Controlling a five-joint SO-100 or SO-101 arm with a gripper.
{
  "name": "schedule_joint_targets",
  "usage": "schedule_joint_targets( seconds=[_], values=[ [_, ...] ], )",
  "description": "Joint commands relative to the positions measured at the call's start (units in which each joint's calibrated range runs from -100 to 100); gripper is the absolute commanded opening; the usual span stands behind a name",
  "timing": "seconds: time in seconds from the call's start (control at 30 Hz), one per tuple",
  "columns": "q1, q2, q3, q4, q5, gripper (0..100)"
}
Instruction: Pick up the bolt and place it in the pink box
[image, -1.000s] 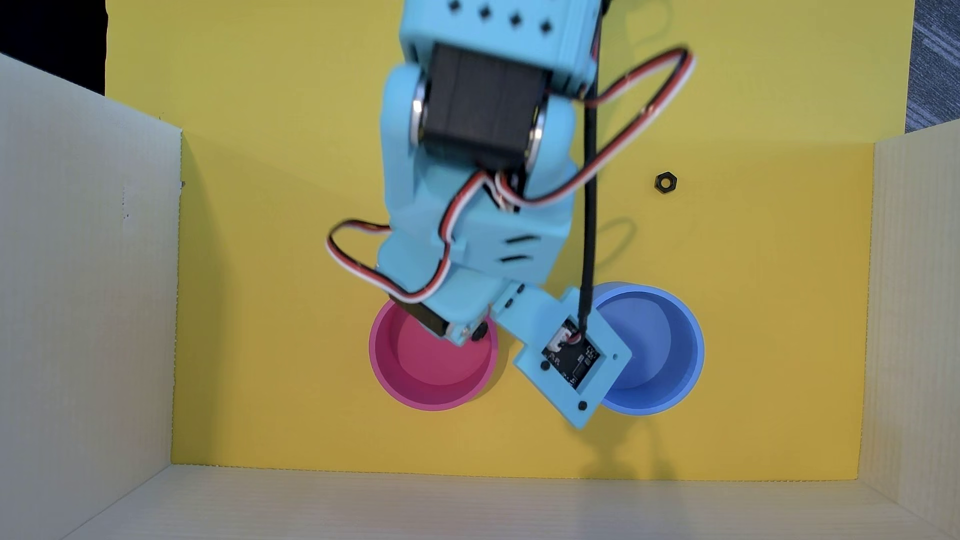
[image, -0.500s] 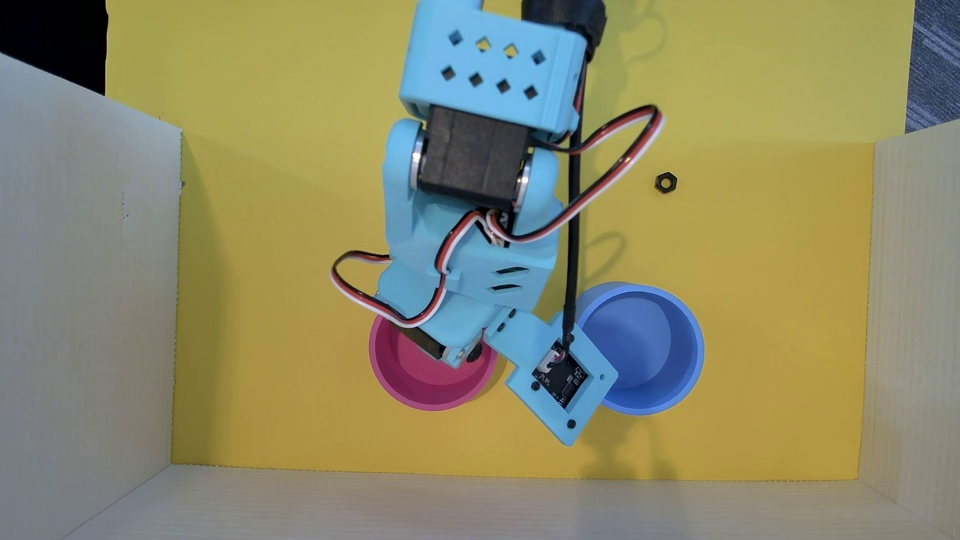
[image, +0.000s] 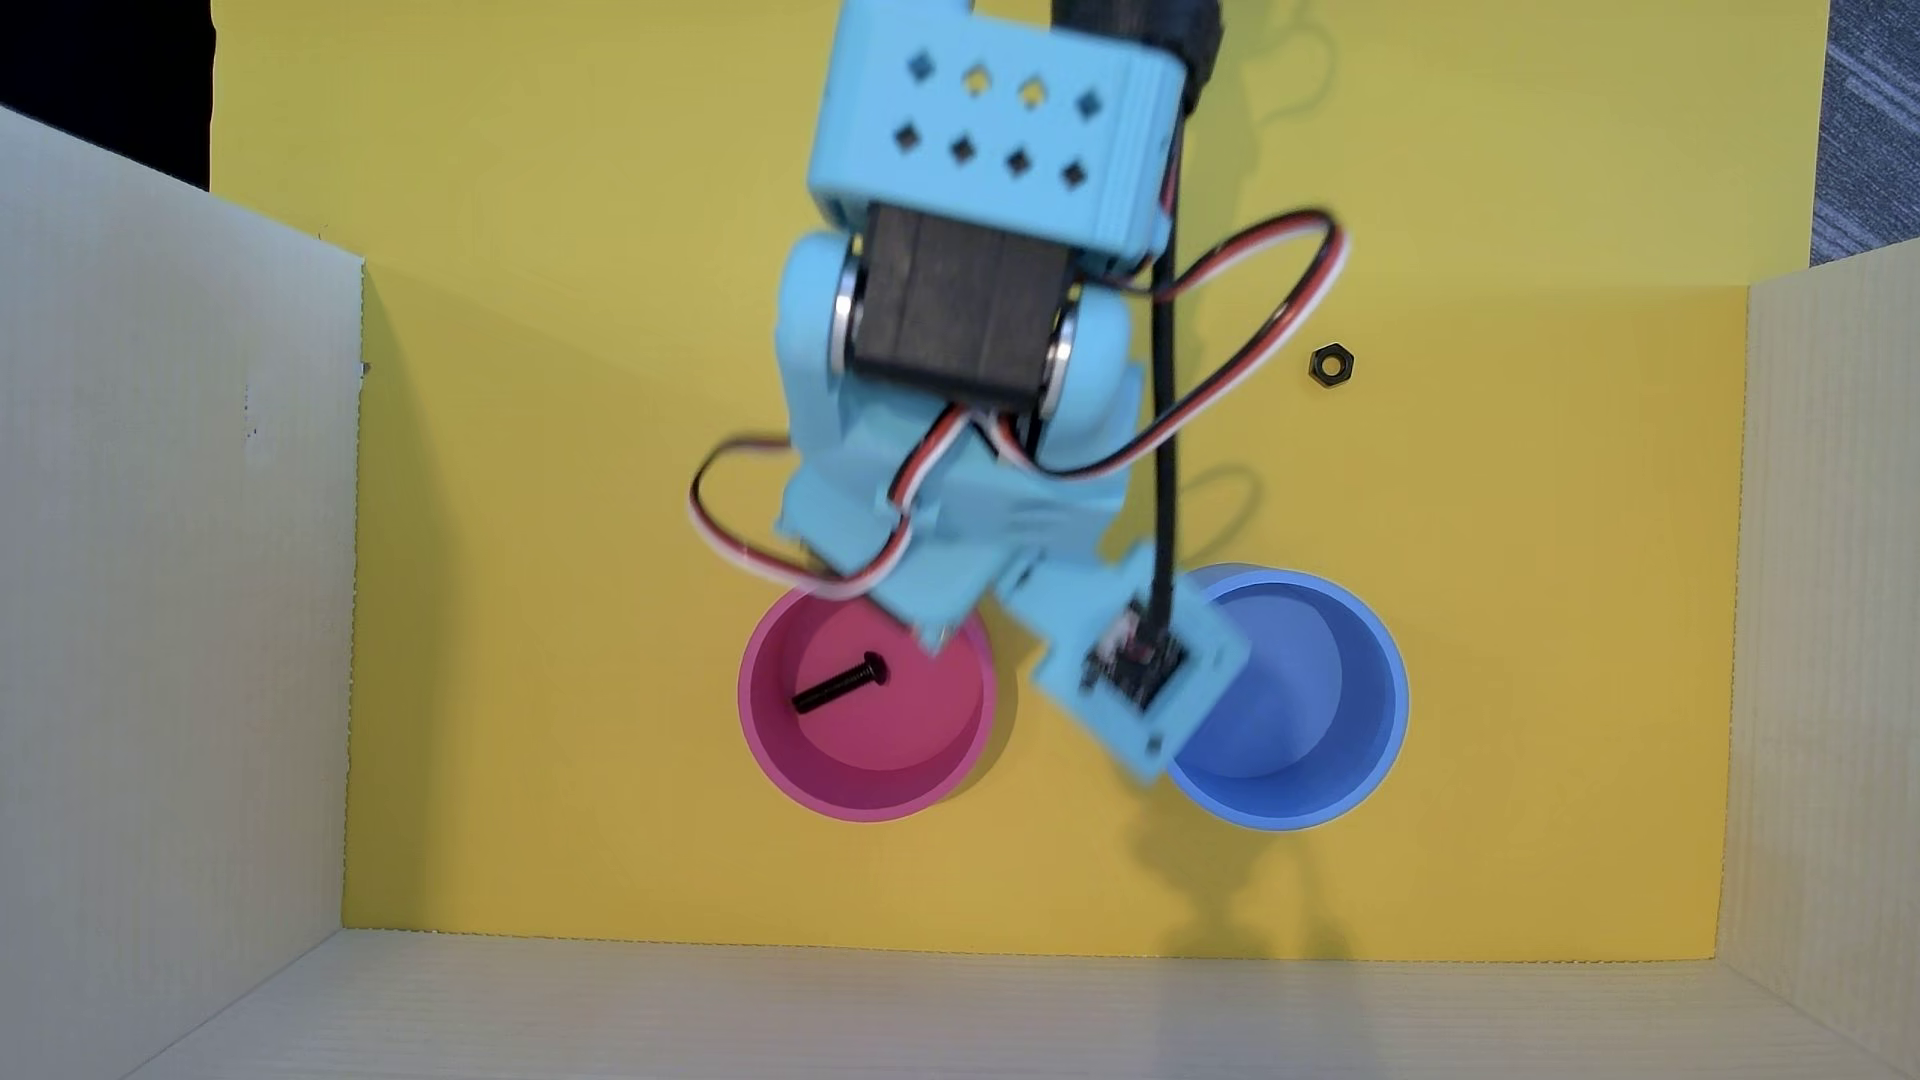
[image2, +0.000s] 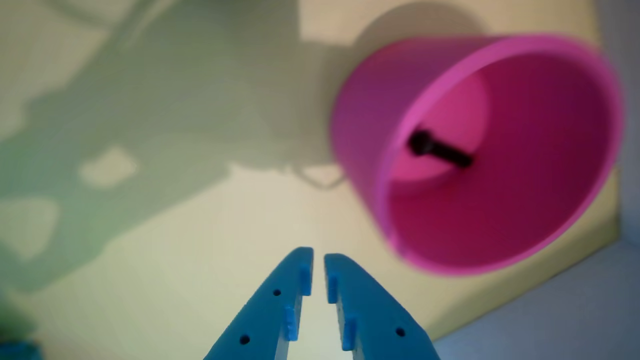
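The bolt (image: 840, 685) lies flat on the bottom of the pink box (image: 750, 727), head toward the upper right in the overhead view. The wrist view also shows the bolt (image2: 440, 150) inside the pink box (image2: 360, 125). My light-blue gripper (image: 930, 631) hovers over the pink box's upper-right rim in the overhead view. In the wrist view my gripper (image2: 318, 257) is at the bottom centre, left of the box. Its fingers are nearly together with only a thin slit between them, and they hold nothing.
A blue round container (image: 1387, 717) stands right of the pink box, partly under the wrist camera mount. A small black hex nut (image: 1331, 366) lies on the yellow floor at the upper right. White cardboard walls (image: 166, 582) enclose the left, right and near sides.
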Motion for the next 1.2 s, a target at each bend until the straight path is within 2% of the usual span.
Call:
schedule_joint_targets(
  seconds=[0.0,0.17,0.3,0.57,0.73,0.97,1.17],
  values=[
    [-0.5,-10.3,2.7,5.7,0.6,1],
    [-3.6,-30.0,16.0,4.0,6.3,1],
    [-4.8,-48.0,32.4,-4.5,8.8,1],
    [-4.8,-84.4,65.7,-22.7,8.5,1],
    [-4.8,-103.4,79.7,-26.3,8.4,1],
    [-4.8,-102.5,83.1,-24.8,8.3,1],
    [-4.8,-103.4,85.3,-12.4,8.3,1]
  ],
)
